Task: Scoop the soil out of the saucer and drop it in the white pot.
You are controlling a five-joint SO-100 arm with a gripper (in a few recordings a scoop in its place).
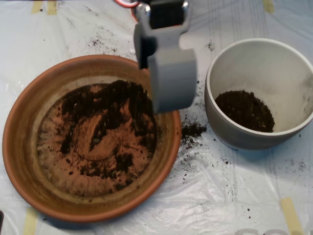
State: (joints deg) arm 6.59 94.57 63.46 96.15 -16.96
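Grey scoop [171, 81] is seen above the saucer [29, 103] rim's right edge; jaws are open.
Soil [110, 110] is spread inside; spilled crumbs [193, 129] lie between saucer and white pot [234, 134].

Saucer [29, 161] left of white pot [234, 132]

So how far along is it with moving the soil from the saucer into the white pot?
Partway. Some soil already lies in the white pot. The scoop hangs over the saucer at its right rim. Much soil remains in the saucer, and spilled crumbs lie between the two.
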